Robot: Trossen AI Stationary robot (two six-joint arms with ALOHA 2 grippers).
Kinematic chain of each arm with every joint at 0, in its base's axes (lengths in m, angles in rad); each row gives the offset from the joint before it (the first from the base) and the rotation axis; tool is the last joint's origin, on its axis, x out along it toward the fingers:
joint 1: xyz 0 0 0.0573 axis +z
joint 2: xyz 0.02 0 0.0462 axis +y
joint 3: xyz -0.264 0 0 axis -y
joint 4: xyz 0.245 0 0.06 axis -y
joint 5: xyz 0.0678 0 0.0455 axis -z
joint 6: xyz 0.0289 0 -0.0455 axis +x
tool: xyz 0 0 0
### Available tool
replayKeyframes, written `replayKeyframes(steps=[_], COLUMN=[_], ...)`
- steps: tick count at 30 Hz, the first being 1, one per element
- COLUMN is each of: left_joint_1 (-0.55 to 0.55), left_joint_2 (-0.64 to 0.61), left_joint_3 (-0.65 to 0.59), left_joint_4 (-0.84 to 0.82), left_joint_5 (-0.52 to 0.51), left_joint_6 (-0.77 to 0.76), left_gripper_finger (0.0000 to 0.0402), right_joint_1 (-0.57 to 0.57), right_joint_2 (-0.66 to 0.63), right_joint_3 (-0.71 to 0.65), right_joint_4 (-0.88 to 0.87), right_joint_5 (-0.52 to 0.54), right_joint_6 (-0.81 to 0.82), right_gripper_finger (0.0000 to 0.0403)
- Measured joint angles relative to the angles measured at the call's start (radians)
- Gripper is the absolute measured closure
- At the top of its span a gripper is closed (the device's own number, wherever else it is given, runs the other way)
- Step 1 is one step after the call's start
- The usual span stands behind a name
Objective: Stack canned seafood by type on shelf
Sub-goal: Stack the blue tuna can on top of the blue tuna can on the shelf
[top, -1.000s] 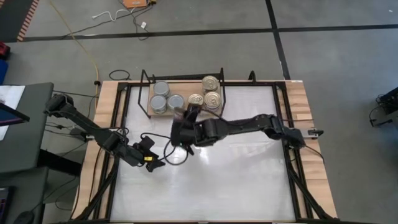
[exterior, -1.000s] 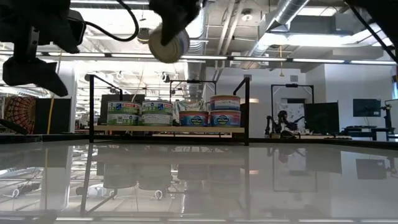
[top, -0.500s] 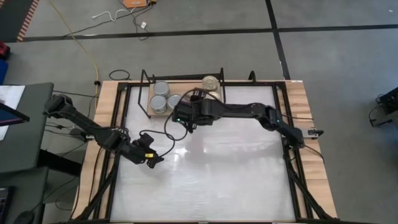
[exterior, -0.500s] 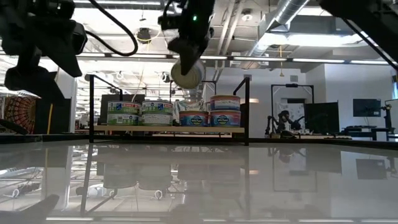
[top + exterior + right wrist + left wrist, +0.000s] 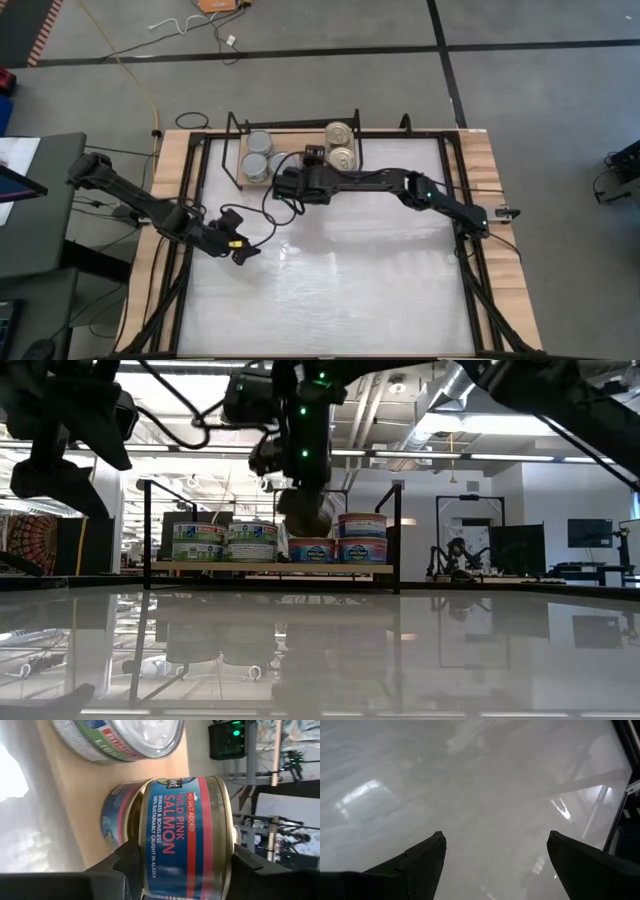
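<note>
We see right gripper (image 5: 175,865) clamped on salmon can (image 5: 185,835) above shelf (image 5: 262,183), silver tins (image 5: 258,155) at 9 o'clock; left gripper (image 5: 492,865) fingers apart.

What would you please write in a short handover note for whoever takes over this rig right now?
Right gripper: shut on a round blue-and-red labelled salmon can, held over the light wooden shelf in its black wire frame, just above a matching salmon can.
Left gripper: open, empty, over the glossy white tabletop at its left side.
Done: silver-topped green-labelled cans sit on the shelf's left, gold-topped cans on its right.
Left: lower and release the held can; no loose cans show on the table.
</note>
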Motion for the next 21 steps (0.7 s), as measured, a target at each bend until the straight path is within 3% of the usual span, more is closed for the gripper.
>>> replayKeyframes(steps=[12,18,21], left_joint_1=[0.0,0.0,0.0], left_joint_2=[-0.041,-0.041,-0.041], left_joint_3=[0.0,0.0,0.0], left_joint_4=[-0.037,-0.043,-0.043], left_joint_5=[-0.033,-0.035,-0.035], left_joint_6=[0.0,0.007,0.012], left_gripper_finger=[0.0068,0.0068,0.0068], right_joint_1=[-0.045,-0.063,-0.062], right_joint_2=[0.012,0.012,0.012], right_joint_3=[0.0,0.0,0.0], right_joint_4=[-0.002,0.011,0.025], right_joint_5=[0.022,-0.026,-0.032], right_joint_6=[0.038,0.035,0.034], right_gripper_finger=[0.0194,0.0194,0.016])
